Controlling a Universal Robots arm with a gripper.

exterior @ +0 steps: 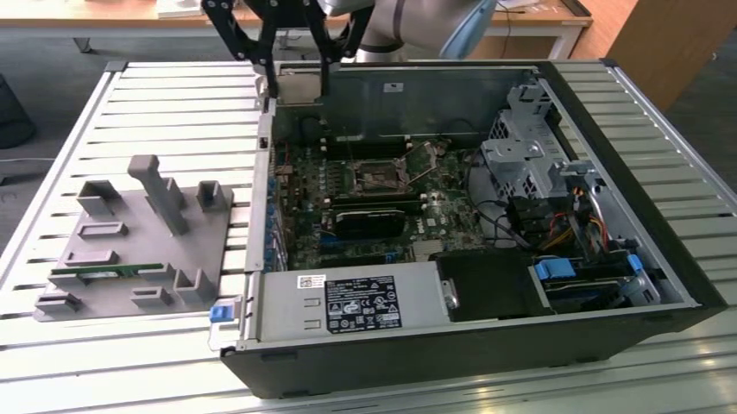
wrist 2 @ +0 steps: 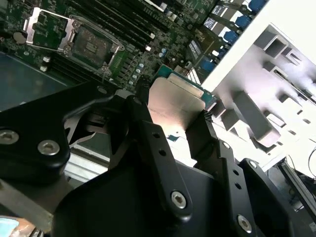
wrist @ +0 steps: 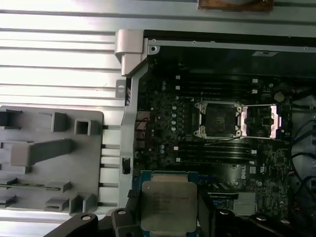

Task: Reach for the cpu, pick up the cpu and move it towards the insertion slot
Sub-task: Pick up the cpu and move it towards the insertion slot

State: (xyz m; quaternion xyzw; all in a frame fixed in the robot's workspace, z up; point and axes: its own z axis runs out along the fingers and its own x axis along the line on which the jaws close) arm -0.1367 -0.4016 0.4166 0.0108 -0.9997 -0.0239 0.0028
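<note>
The black two-fingered hand (exterior: 293,65) is clamped on the flat square silvery-topped cpu (wrist: 169,206), carried flat above the open computer case's edge, with the silvery-framed, dark-centred insertion slot (wrist: 217,119) lying ahead of it and lower on the green motherboard, open air between.

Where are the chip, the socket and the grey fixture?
cpu (wrist: 168,205), first wrist view, middle of its metal top.
insertion slot (wrist: 216,118), first wrist view, its dark centre.
grey fixture (exterior: 116,259), exterior view, its flat base.
</note>
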